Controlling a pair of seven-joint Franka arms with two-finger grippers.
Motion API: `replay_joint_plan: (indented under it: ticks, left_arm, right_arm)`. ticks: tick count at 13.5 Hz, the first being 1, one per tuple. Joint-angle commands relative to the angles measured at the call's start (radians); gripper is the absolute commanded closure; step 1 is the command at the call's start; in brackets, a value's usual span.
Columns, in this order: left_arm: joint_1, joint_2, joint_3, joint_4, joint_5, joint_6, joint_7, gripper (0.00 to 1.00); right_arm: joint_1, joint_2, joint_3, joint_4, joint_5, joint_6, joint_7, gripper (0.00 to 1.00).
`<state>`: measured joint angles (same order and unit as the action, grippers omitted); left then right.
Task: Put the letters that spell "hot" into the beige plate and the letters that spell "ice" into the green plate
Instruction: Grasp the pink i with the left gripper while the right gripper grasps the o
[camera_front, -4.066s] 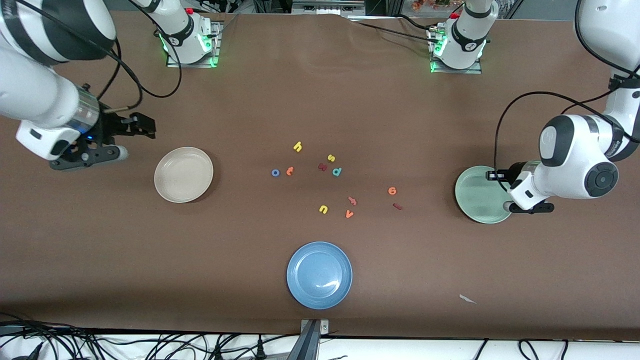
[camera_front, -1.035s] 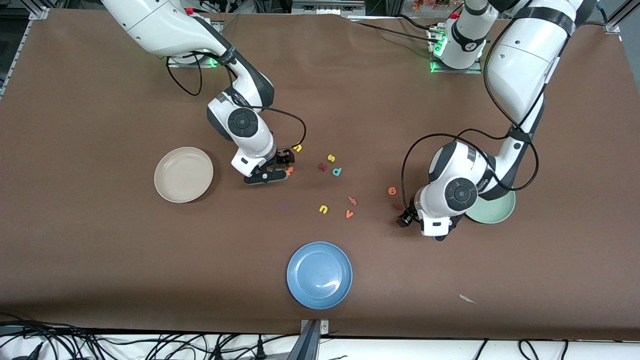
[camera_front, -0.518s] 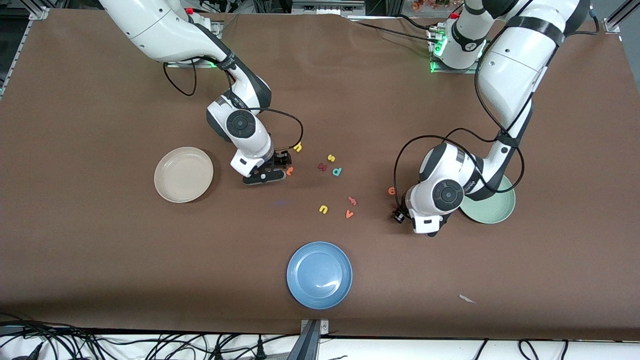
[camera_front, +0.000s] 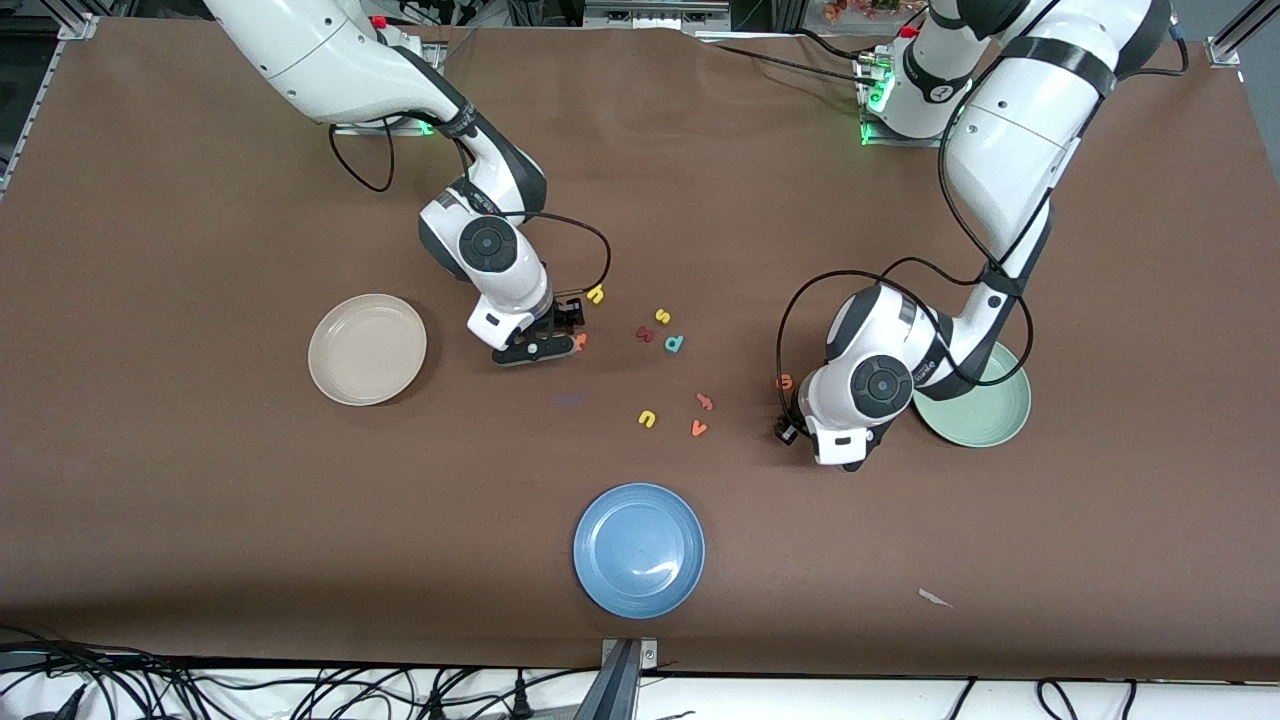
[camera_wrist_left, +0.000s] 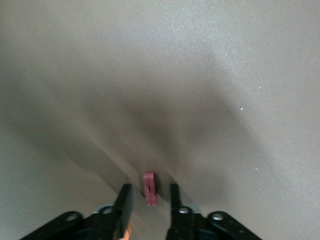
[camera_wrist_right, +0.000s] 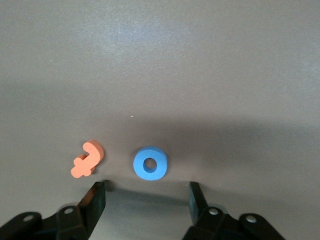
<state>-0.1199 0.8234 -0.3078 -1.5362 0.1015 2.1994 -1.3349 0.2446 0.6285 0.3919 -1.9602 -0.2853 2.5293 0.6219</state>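
Brown table covering (camera_front: 200, 500) is stretching across the whole scene, with three plates and a scatter of small letters lying on it. Toward the right arm's end, the beige plate (camera_front: 367, 349) is sitting empty; toward the left arm's end, the green plate (camera_front: 990, 415) is lying partly under the left arm; the blue plate (camera_front: 639, 550) is resting nearest the front camera. The right gripper (camera_wrist_right: 147, 197) is hanging low over the table just beside the beige plate, its fingers spread wide and gripping nothing, with the blue "o" (camera_wrist_right: 150, 163) lying flat just ahead of the gap and the orange "t" (camera_wrist_right: 87, 159) just beside it, near one fingertip. The yellow "h" (camera_front: 596, 294) is lying close by, farther from the front camera. The left gripper (camera_wrist_left: 148, 200) is reaching down beside the green plate, its fingers drawn in narrowly on either side of the dark red "i" (camera_wrist_left: 149, 188), which is standing on edge on the table between them; whether they are touching it cannot be told. The orange "e" (camera_front: 784, 381) is peeking out beside the left arm's wrist. Loose letters are lying between the two grippers: a yellow "s" (camera_front: 662, 316), a teal "p" (camera_front: 674, 344), a yellow "u" (camera_front: 647, 419) and an orange "v" (camera_front: 698, 429).
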Motion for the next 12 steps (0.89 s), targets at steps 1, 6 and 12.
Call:
replay_joint_plan:
  ticks: [1, 6, 12]
  left_arm:
    - [-0.007, 0.003, 0.006, -0.002, -0.006, -0.007, -0.015, 0.83]
    - [-0.006, -0.001, 0.006, 0.002, 0.004, -0.021, 0.023, 1.0]
    - [0.052, -0.121, 0.003, 0.033, -0.015, -0.272, 0.221, 1.0]
  right_arm:
    - [0.01, 0.003, -0.001, 0.003, -0.053, 0.012, 0.015, 0.24]
    - [0.01, 0.017, -0.015, 0.024, -0.118, 0.012, 0.009, 0.25]
    - [0.018, 0.017, -0.015, 0.052, -0.112, 0.011, 0.002, 0.27]
